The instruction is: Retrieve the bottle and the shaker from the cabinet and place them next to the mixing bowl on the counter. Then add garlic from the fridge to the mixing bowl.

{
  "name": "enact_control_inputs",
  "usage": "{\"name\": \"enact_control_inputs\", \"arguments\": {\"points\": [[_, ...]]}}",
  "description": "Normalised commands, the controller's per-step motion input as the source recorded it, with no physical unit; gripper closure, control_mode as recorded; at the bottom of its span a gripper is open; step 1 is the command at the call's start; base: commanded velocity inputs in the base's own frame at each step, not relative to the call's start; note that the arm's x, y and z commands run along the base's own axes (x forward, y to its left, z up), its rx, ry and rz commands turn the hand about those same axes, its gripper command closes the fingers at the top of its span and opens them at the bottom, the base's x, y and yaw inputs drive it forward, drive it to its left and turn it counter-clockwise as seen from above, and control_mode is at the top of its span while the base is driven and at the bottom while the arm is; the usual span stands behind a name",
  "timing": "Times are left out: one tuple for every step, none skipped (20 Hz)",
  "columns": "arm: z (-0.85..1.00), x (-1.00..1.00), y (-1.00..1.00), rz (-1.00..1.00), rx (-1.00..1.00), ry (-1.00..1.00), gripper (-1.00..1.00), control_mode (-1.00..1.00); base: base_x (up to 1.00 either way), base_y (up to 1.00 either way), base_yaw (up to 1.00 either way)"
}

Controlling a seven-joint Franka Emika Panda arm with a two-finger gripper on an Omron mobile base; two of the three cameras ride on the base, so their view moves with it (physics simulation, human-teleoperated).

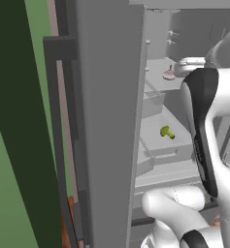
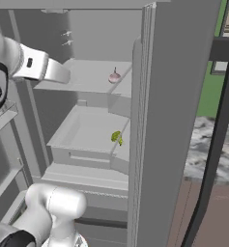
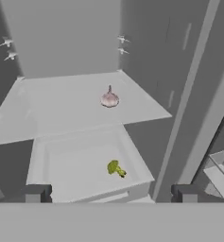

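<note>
Fridge [image 3: 189, 85] is standing open with the arm parked right in front of it, so I'd guess we're on the garlic part of the job. Biggest worry first: that open fridge door [image 1: 106, 121] on the left and the right-hand inner wall box the arm in pretty tight, so a wide swing going in could clip an edge.

Next down, the upper shelf [image 3: 61, 101]. The garlic [image 3: 109, 98] sits on it, toward the far right, all by itself. Coming in too low would bump the shelf's front lip instead of clearing it.

Below that is the drawer [image 3: 52, 165] with a little broccoli [image 3: 116, 168] lying in it, nearer to us than the garlic. Not what we want, so aiming too low is a real mix-up risk.

The claw [image 3: 111, 194] is spread wide and holding nothing, well short of the shelf. Garlic is small and round with a thin stem, so I'd bet an off-centre pinch just rolls it away toward the back wall.
</note>
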Motion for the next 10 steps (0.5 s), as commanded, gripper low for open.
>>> {"name": "enact_control_inputs", "arguments": {"points": [[0.00, 0.49, 0.00, 0.13, 0.00, 0.02, -1.00, -1.00, 0.00, 0.00, 0.00], [0.00, 0.45, 0.00, 0.11, 0.00, 0.07, -1.00, -1.00, 0.00, 0.00, 0.00], [0.00, 0.61, 0.00, 0.09, 0.00, 0.12, -1.00, -1.00, 0.00, 0.00, 0.00], [-0.01, 0.74, 0.00, 0.06, 0.00, 0.11, -1.00, -1.00, 0.00, 0.00, 0.00], [-0.05, 0.84, 0.00, 0.07, 0.00, 0.15, -1.00, -1.00, 0.00, 0.00, 0.00], [-0.09, 0.96, 0.00, 0.07, 0.00, 0.19, -1.00, -1.00, 0.00, 0.00, 0.00], [-0.08, 0.88, 0.00, 0.05, 0.00, 0.17, -1.00, -1.00, 0.00, 0.00, 0.00], [-0.14, 0.75, 0.00, 0.02, 0.00, 0.10, -1.00, -1.00, 0.00, 0.00, 0.00], [-0.23, 0.60, -0.05, 0.00, 0.00, 0.06, -1.00, -1.00, 0.00, 0.00, 0.00], [-0.31, 0.54, -0.07, 0.00, 0.00, 0.06, -1.00, -1.00, 0.00, 0.00, 0.00]]}}
